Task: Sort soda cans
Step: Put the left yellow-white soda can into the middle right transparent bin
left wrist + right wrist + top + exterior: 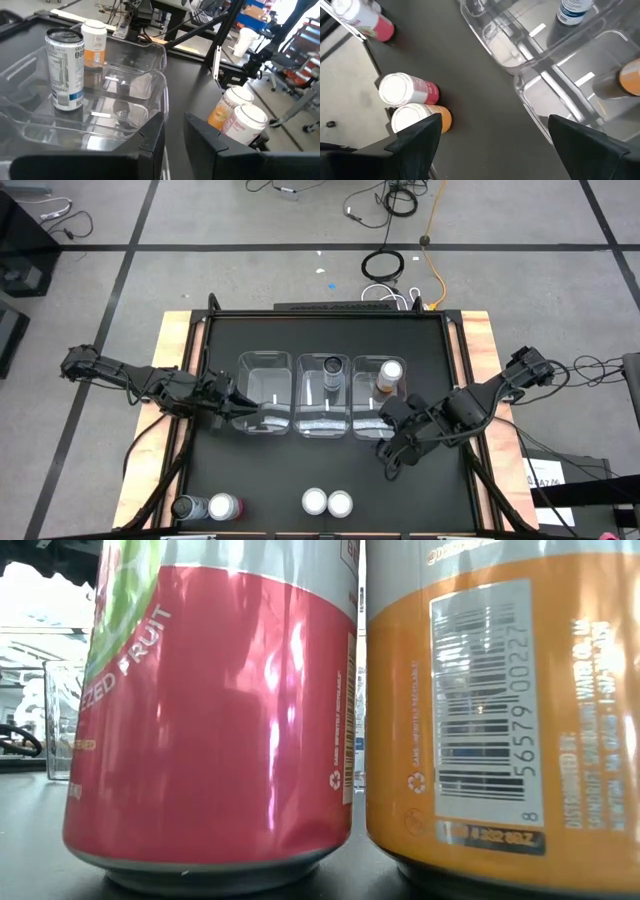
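Note:
Three clear bins stand in a row mid-table. The left bin [265, 392] is empty. A grey soda can [333, 370] stands in the middle bin and an orange can [390, 372] in the right bin. A pink can [315, 501] and an orange can [340, 502] stand side by side at the near edge. A dark grey can [187, 507] and a pink can [222, 506] stand at the near left. My left gripper [173, 145] is at the left bin's near corner, its fingers a little apart. My right gripper [495, 150] hangs wide open above bare table, between the right bin and the near pair. My left gripper comes level from the table's left, with one finger [150, 137] over the left bin's near corner [162, 112]. Whether it touches the bin I cannot tell. Nothing shows in the gap between its fingers.
The low view is filled by the near pink can [210, 720] and the orange can [500, 710]. Bare black table [300, 465] lies between the bins and the near cans. The table has raised wooden side rails [480, 350].

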